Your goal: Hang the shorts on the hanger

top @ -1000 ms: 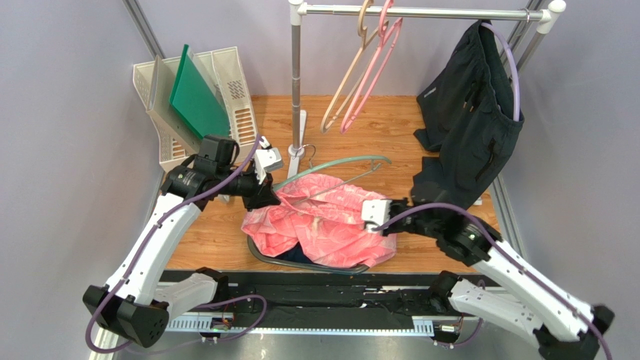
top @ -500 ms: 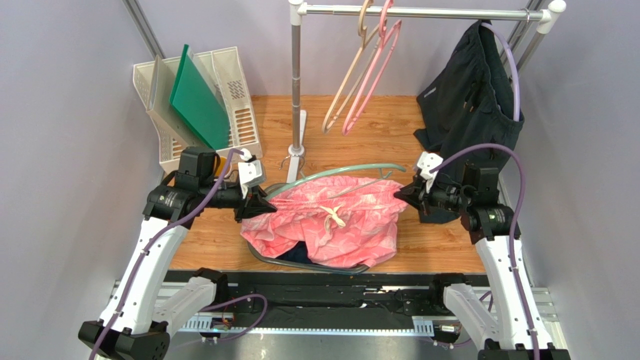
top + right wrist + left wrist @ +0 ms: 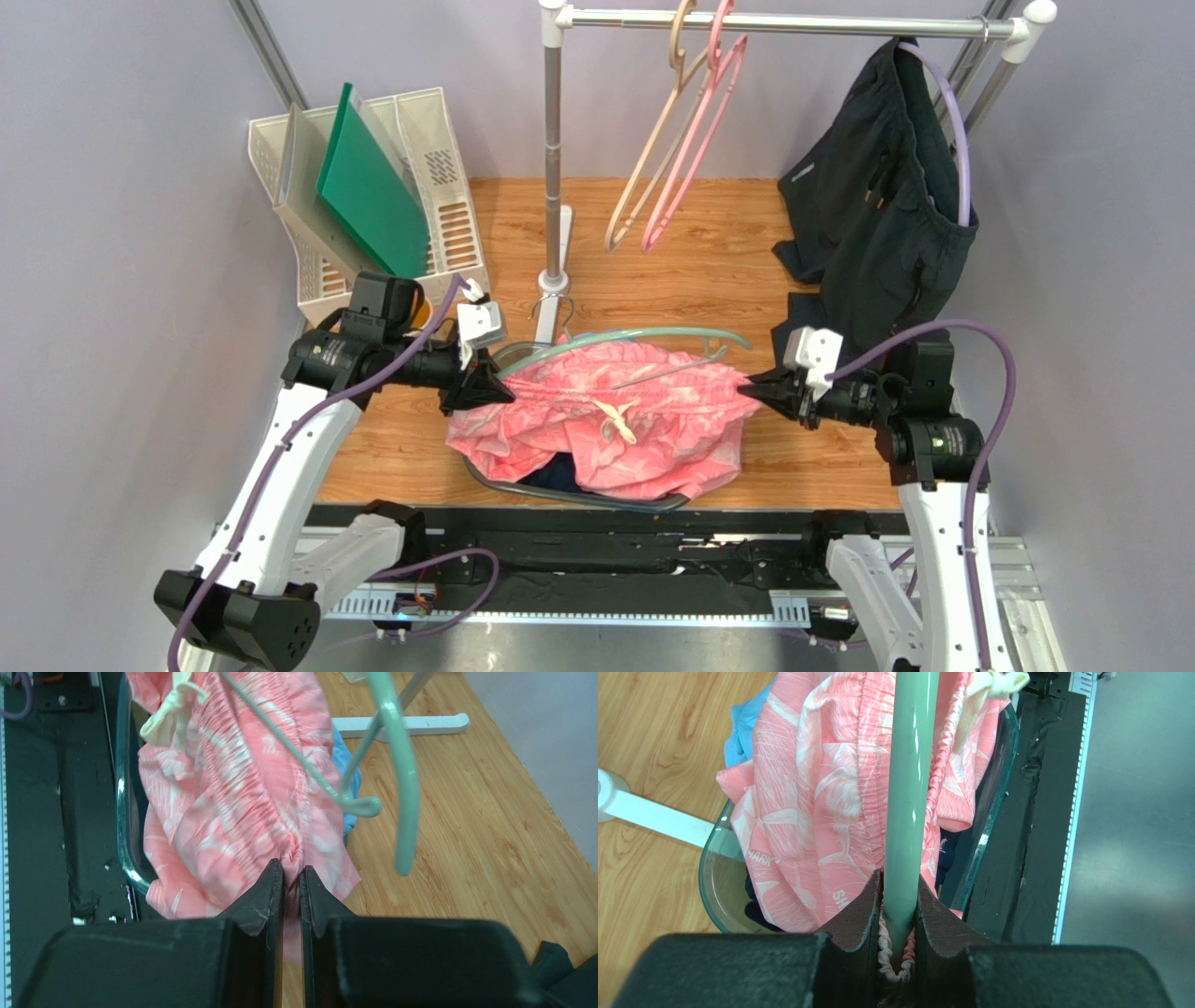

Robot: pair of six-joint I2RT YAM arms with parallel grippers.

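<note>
- shorts (image 3: 617, 413): salmon-pink, stretched by the waistband between both grippers, over a glass bowl (image 3: 494, 478) at the near edge of the tabletop (image 3: 701, 238).
- hanger (image 3: 659, 333): sage-green, lying along the waistband.
- left gripper (image 3: 478, 387): clamped on the hanger arm with fabric.
- right gripper (image 3: 762, 391): pinching the waistband.

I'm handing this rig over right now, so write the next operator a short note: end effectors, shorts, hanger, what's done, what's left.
Left end effector: shut on the hanger arm, with the shorts waistband pinched beneath it.
Right end effector: shut on the opposite waistband edge.
Shorts are stretched between both, above a clear bin.
Done: waistband spread along the hanger.
Left: the hanger's right tip is outside the fabric; work the waistband over it.
</note>
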